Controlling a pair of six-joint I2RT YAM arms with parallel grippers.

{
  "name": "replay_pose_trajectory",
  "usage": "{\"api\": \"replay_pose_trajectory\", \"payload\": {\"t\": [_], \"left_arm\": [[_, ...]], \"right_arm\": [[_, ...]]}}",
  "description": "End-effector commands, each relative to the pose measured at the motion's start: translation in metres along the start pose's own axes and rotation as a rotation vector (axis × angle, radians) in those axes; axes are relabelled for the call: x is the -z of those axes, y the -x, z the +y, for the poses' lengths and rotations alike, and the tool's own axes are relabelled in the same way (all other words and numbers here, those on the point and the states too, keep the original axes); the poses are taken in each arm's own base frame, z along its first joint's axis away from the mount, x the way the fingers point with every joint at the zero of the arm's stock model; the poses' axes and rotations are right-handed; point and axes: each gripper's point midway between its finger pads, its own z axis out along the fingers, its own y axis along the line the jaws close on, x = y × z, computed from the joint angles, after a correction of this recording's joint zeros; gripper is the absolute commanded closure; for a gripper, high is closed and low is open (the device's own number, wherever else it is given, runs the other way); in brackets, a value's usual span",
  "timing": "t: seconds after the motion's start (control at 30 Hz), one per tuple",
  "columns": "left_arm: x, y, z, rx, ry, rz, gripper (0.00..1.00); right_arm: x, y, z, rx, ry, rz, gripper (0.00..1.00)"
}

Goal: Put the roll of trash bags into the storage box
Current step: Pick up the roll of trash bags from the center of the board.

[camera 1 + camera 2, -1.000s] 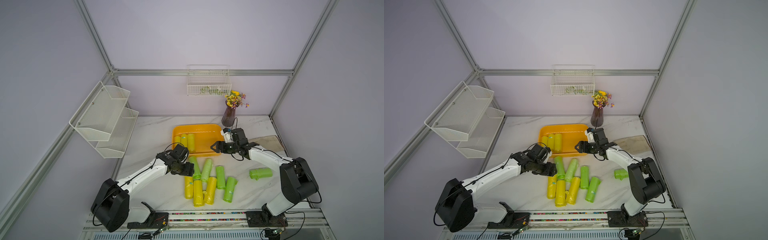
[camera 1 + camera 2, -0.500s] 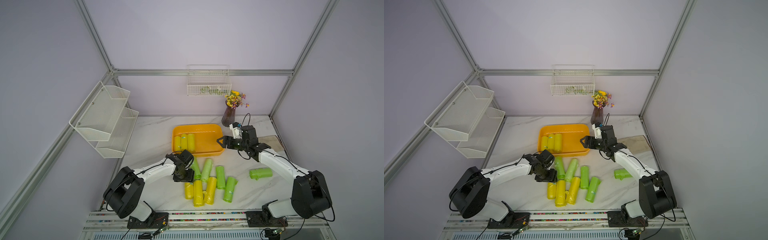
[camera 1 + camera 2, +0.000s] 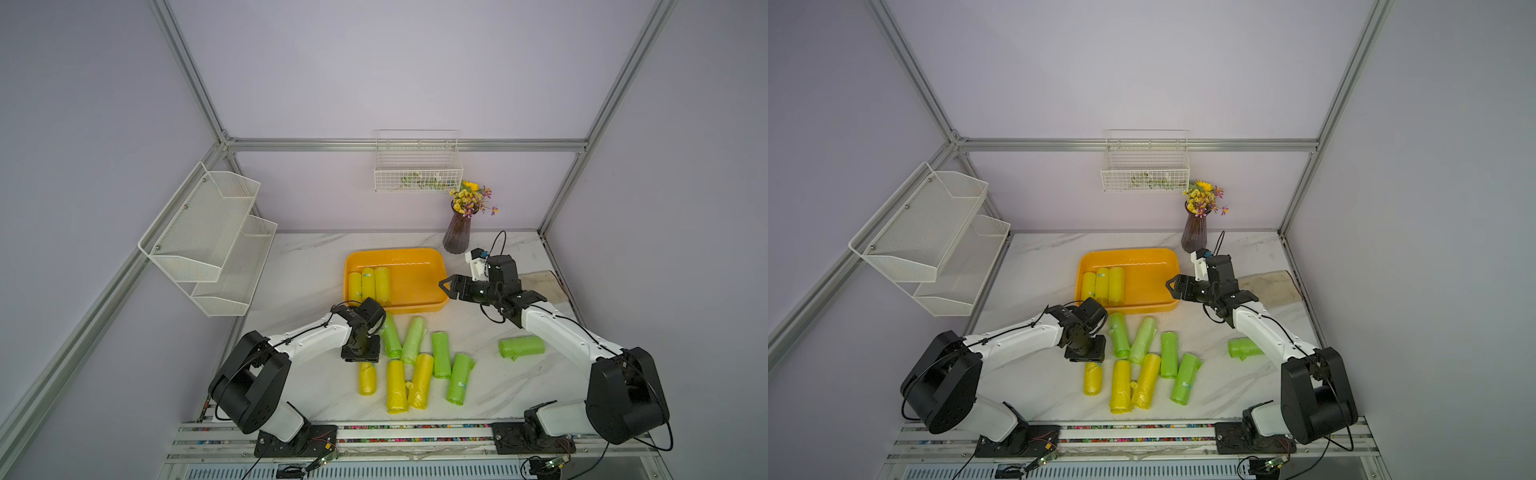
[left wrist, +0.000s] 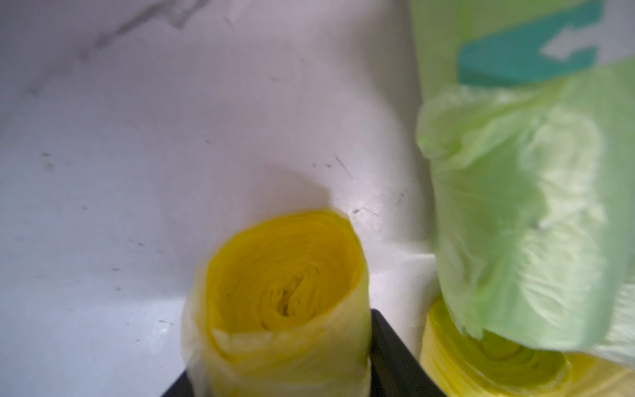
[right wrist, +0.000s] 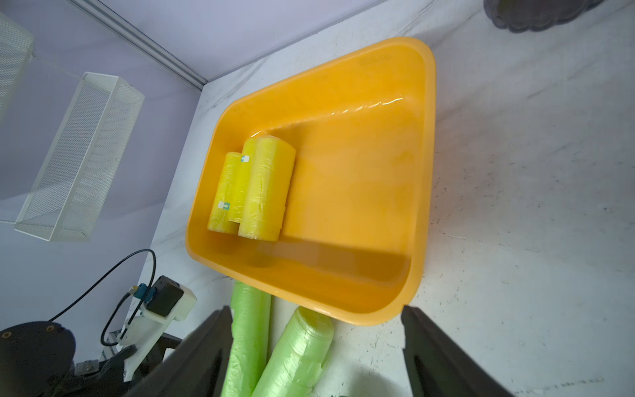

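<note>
Since the earlier frame the left arm folded in and dropped its left hand (image 3: pixel 360 354) onto the roll pile. The right arm pulled back off the box (image 3: pixel 415 278).

Left hand pointed down over the end of a short yellow roll (image 3: pixel 368 377), which lay on the desk (image 3: pixel 299 266) in front of the box, off its left front corner. In the left wrist view the yellow roll (image 4: pixel 281 302) filled the gap between the black fingers (image 4: pixel 391 350), with the jaws pressed on both sides of it. It looked gripped but was not lifted yet.

Right hand (image 3: pixel 446 286) hung just beside the box's right front corner, jaws spread and nothing in them. The right wrist view showed the same wide gap.

Three yellow rolls (image 3: pixel 368 286) already lay side by side at the left end of the box. The green rolls (image 3: pixel 405 345) lay just in front of the box, touching or nearly touching the gripped roll's neighbours. One more green roll (image 3: pixel 521 347) lay well apart, off the box's right front side.

Step, as judged: grasp of the next roll, task partly done, many rolls left.

Next move would call for a straight lift to clear the green roll beside it, then a carry over the front rim and a release on the bare floor of the box. Risk: the loose plastic wrap could slip, or the neighbour roll could get dragged.
</note>
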Motion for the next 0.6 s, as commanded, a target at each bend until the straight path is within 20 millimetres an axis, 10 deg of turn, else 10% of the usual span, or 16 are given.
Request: {"api": "replay_pose_trajectory", "payload": {"t": [0.0, 0.57], "left_arm": [[0.012, 0.023, 0.009, -0.004, 0.039, -0.064, 0.47], [0.007, 0.001, 0.013, -0.001, 0.034, 0.021, 0.2]], "right_arm": [[0.005, 0.001, 0.0, -0.013, 0.01, -0.024, 0.18], [0.005, -0.004, -0.007, -0.013, -0.004, -0.011, 0.17]]}}
